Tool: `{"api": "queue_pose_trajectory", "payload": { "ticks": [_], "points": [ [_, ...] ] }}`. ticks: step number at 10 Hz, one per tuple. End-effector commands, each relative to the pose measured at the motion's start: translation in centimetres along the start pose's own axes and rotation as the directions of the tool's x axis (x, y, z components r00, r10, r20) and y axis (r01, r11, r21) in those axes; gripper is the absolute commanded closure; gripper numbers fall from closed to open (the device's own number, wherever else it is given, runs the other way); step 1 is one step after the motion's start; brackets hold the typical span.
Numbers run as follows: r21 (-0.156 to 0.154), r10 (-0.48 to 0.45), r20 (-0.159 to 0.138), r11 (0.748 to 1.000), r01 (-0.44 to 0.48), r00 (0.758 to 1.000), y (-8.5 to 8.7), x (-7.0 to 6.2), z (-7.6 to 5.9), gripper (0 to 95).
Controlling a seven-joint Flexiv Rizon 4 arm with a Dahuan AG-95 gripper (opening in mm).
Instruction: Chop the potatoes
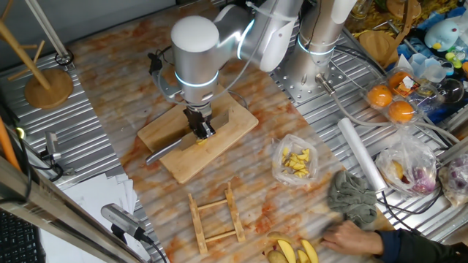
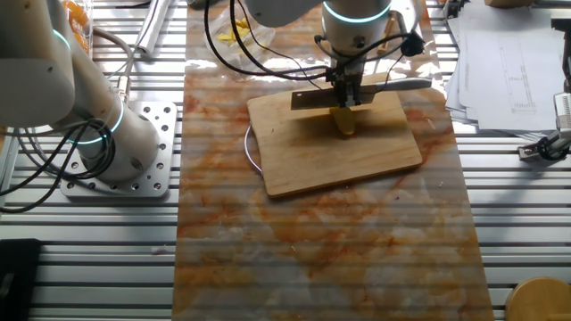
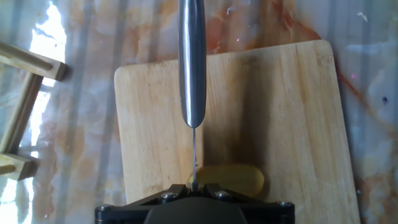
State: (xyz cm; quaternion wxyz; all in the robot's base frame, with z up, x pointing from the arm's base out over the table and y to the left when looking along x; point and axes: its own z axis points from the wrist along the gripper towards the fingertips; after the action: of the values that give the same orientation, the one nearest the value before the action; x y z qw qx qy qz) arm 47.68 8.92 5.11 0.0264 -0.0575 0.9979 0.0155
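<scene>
From one fixed view, the black two-finger gripper (image 1: 202, 131) is seen lowered over the pale rectangular wooden cutting board (image 1: 232, 120), pinching a silver steel knife (image 1: 167, 151) whose handle sticks out past the board edge. Only a sliver of the small pale-yellow oval potato (image 1: 199, 140) shows beneath the fingers. A clear plastic bag of yellow chunks (image 1: 295, 162) lies well apart.

From the other fixed view, the knife blade (image 2: 312, 100) is held level across the board, with the potato just below the gripper (image 2: 346, 94), near the board's middle. A smooth oval is judged likely to roll sideways under a downward press, so that the cut slides off.

In the hand view, the blade is seen edge-on, and the potato (image 3: 233, 177) lies mostly to one side of it. An off-centre cut is judged possible, shaving a thin slice or flicking the potato away. The knife could also twist in the pinch if pressed hard
</scene>
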Motion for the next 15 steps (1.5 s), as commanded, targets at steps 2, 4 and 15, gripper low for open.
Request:
{"api": "queue_pose_trajectory", "payload": {
  "ticks": [2,4,15],
  "points": [
    [0.01,0.001,0.026,1.0,-0.002,1.0,-0.1,0.4,2.1,95.0],
    [0.01,-0.006,0.033,1.0,0.005,0.999,0.0,0.8,3.8,95.0],
    [-0.029,-0.022,-0.074,0.999,0.02,0.997,-0.1,0.6,2.7,95.0]
  ]
}}
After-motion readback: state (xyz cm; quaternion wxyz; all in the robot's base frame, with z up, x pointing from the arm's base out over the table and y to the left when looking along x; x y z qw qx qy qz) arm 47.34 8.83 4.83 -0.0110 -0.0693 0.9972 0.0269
